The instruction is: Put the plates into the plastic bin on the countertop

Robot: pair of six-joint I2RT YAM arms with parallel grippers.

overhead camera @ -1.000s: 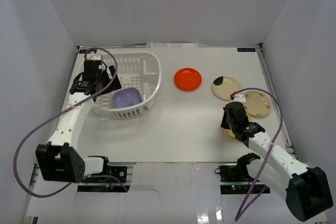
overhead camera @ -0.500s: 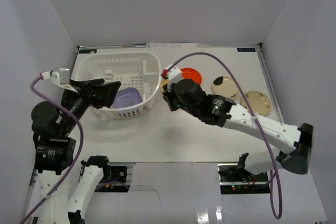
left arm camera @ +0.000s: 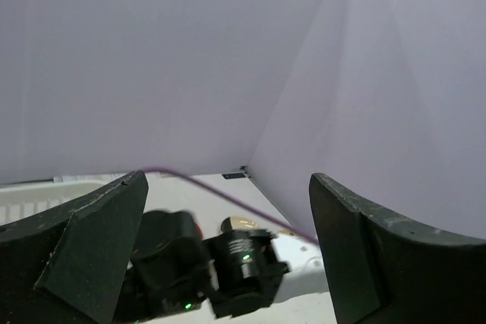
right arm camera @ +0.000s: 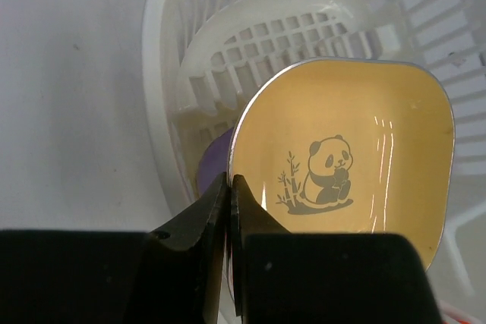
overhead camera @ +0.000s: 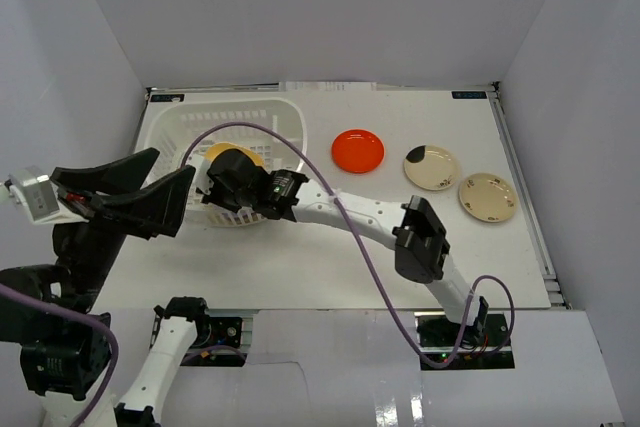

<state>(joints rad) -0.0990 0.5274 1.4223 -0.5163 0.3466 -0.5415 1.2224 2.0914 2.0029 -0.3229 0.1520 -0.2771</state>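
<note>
Down in the slotted white bin [right arm camera: 228, 43] lies a purple plate [right arm camera: 213, 163]; above it, right jaws clamp the rim of a yellow rounded-square panda-print plate [right arm camera: 349, 149], and left jaws stand wide apart.

The yellow plate [right arm camera: 349, 157] covers all but a sliver of the purple plate [right arm camera: 212, 163]. From above, the left end effector [overhead camera: 171, 166] hides the near-left corner of the plastic bin [overhead camera: 262, 119]. The cream plate [overhead camera: 487, 197] has a print too small to read.
</note>
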